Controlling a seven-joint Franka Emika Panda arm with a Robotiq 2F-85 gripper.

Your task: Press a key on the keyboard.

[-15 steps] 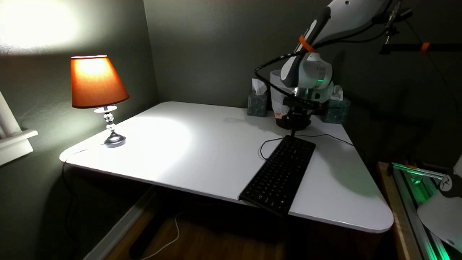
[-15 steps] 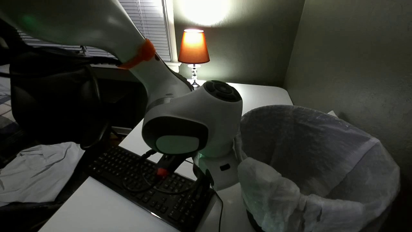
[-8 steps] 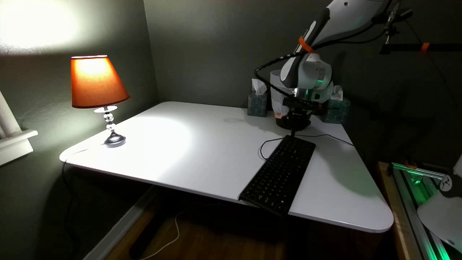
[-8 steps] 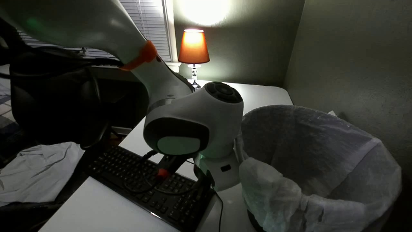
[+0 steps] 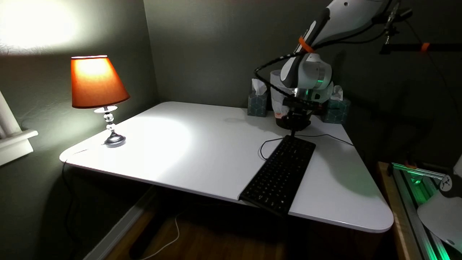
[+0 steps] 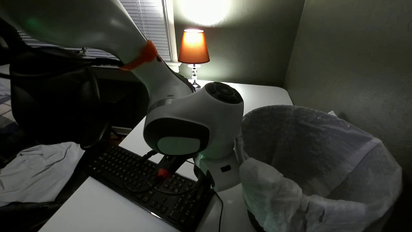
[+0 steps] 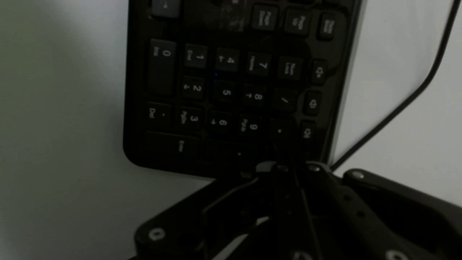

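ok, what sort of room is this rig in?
Probably a room in a home, perhaps a home office or bedroom; can't tell which. Signs: a white desk with a keyboard on it, a lit orange lamp, and, in an exterior view, window blinds.

The long, flat, rectangular computer keyboard [image 5: 278, 173] is black, its small square keys [image 7: 227, 59] black and marked in white. Black too are the jointed claw [image 5: 293, 133] and the thin flexible cable [image 7: 446, 38]. The smooth flat counter [image 5: 213, 144] is white, the painted walls [image 5: 213, 50] grey-green. A tapered lampshade [image 5: 95, 86] is orange. The rounded robot arm [image 5: 348, 16] is white and black with an orange strap [image 5: 306, 44]. The cube-like tissue boxes [image 5: 257, 105] are dark teal, patterned with pale geometric lines. The crumpled plastic liner [image 6: 273, 187] is translucent white.
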